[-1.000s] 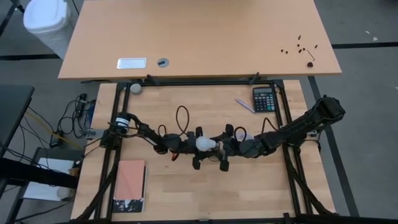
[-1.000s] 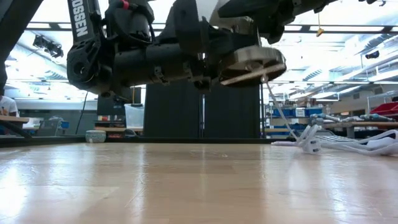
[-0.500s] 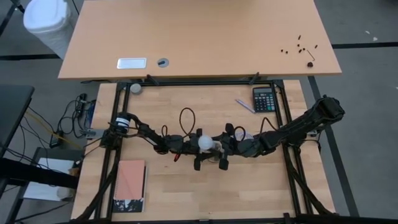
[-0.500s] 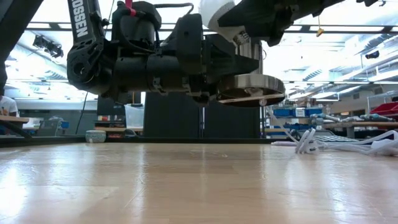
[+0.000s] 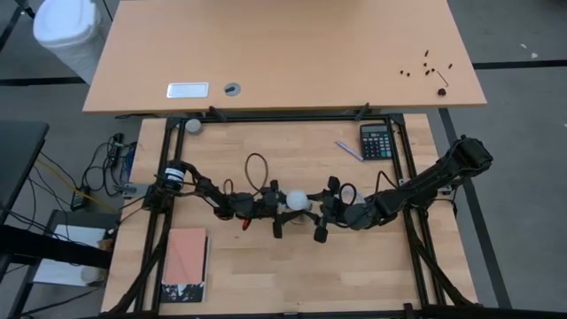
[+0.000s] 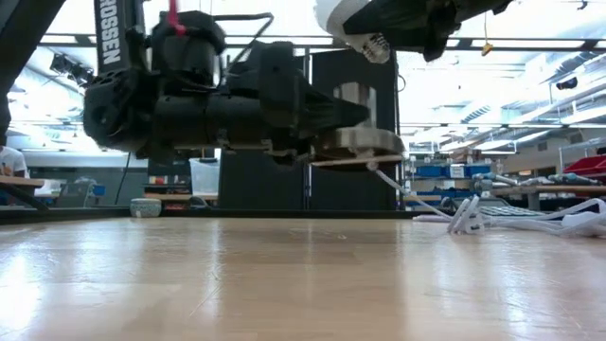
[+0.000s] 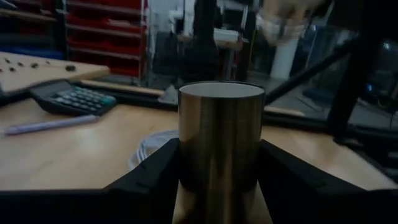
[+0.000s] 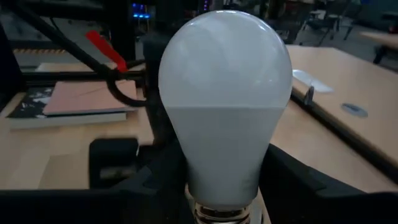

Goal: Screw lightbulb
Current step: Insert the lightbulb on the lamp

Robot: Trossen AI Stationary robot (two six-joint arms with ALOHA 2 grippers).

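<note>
Workshop shelving and bright ceiling lights are seen beyond the wooden worktop [image 5: 372,266], above which both arms are raised and meet near the middle. The left end effector [image 5: 276,209] is clamped around the metal socket [image 7: 221,140], a brass-coloured cylinder on a round base, held clear of the worktop with its white cord [image 6: 530,222] trailing to the right. The right end effector [image 5: 321,211] is grasping the lightbulb [image 8: 225,99] low on its neck, the globe kept free; in the low view the lightbulb is carried higher than the socket and slightly to its right, with the screw base apparently out of the socket mouth. The step in hand is judged to be alignment before threading: the bulb's axis should be brought in line with the socket's, the base seated squarely, and the turning done gently so that cross-threading is avoided, while the socket is held steady against the twist. Open room is available below and on the near side of the worktop; a book [image 5: 186,263] lies at the near left, a calculator [image 5: 376,141] and a pen [image 5: 348,150] at the far right, all well apart from the end effectors. The cord is the one thing that could snag.
</note>
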